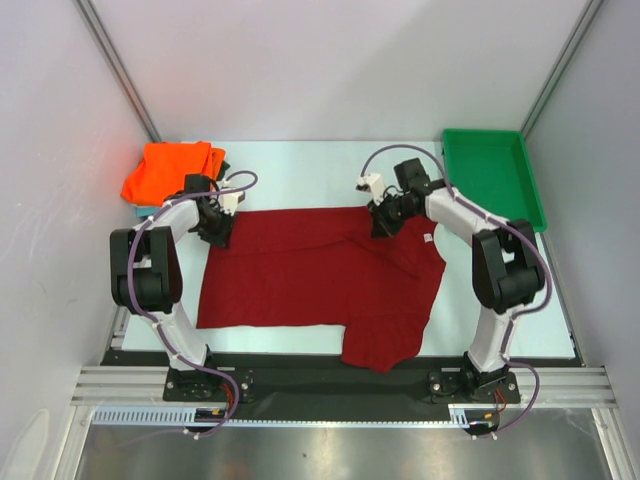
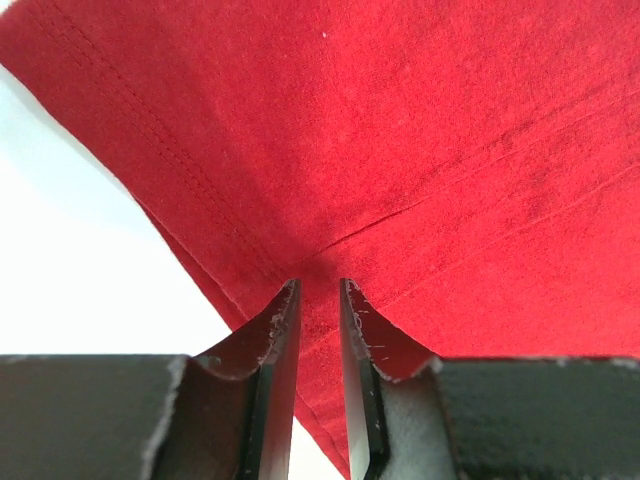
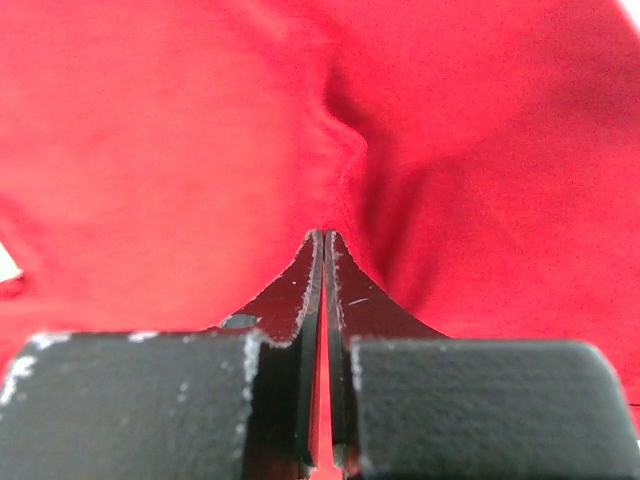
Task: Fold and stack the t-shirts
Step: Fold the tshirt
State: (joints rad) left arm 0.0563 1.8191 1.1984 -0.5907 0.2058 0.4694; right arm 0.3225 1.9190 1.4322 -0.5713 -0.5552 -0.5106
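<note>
Left pincer (image 2: 318,285): part open and empty, just over the flat cloth near the far left corner of the maroon t-shirt (image 1: 310,270). Right pincer (image 3: 325,235): shut on nothing, moving above the same shirt. Shirt spread mid-worktop, one part reaching over the near edge. Orange t-shirt (image 1: 170,170): far left corner. Green tray (image 1: 530,190): far right corner.

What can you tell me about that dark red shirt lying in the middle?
The maroon t-shirt is soft cloth with stitched hems, spread mostly flat on the pale table, one sleeve reaching its near edge. The left gripper is part open just over its far left corner and the right gripper is shut and empty above it.
</note>
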